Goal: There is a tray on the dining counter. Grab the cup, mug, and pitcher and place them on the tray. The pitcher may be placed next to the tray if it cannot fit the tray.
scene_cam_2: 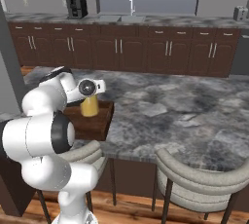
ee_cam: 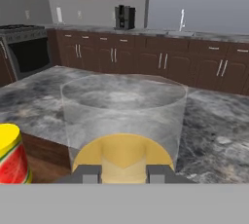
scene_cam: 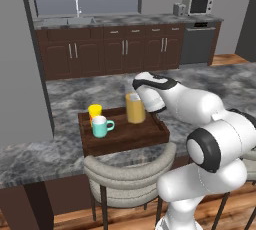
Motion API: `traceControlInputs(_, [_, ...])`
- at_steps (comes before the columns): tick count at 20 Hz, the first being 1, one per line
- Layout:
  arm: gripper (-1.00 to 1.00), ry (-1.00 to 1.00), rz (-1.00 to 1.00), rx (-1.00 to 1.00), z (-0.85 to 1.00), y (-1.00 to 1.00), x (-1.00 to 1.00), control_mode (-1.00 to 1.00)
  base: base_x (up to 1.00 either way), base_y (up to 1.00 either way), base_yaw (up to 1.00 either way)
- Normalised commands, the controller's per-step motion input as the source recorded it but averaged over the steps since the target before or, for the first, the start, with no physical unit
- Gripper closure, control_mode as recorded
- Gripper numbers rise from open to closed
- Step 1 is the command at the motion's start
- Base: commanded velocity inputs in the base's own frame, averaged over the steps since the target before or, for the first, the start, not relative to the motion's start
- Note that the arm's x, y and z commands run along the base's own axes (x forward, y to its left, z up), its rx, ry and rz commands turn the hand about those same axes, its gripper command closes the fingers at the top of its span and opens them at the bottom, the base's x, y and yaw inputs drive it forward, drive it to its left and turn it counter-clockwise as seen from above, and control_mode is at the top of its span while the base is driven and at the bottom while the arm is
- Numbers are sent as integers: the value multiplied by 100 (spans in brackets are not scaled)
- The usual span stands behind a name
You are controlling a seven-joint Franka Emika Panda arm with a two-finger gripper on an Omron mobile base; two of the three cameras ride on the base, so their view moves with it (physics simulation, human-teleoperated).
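The tall clear glass pitcher (scene_cam: 135,107) of orange-yellow liquid stands on the dark brown wooden tray (scene_cam: 135,135), clamped in the tool (ee_cam: 123,172). Beside it sit the small yellow cup (scene_cam: 95,111) and teal mug (scene_cam: 101,126), on the tray.

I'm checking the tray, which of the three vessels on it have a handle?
The teal mug, at the tray's front left, and the pitcher; the yellow cup has none.
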Motion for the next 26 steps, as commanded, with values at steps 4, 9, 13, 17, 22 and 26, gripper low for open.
traceControlInputs(4, [-100, 0, 0, 0, 0, 0, 0, -100, 0, 0, 0])
traceControlInputs(9, [-100, 0, 0, 0, 0, 0, 0, -100, 0, 0, 0])
traceControlInputs(13, [-100, 0, 0, 0, 0, 0, 0, -100, 0, 0, 0])
traceControlInputs(17, [-100, 0, 0, 0, 0, 0, 0, -100, 0, 0, 0])
traceControlInputs(22, [-100, 0, 0, 0, 0, 0, -4, -100, 0, 0, 0])
traceControlInputs(26, [-100, 0, 0, 0, 0, -1, -35, -100, 0, 0, 0])
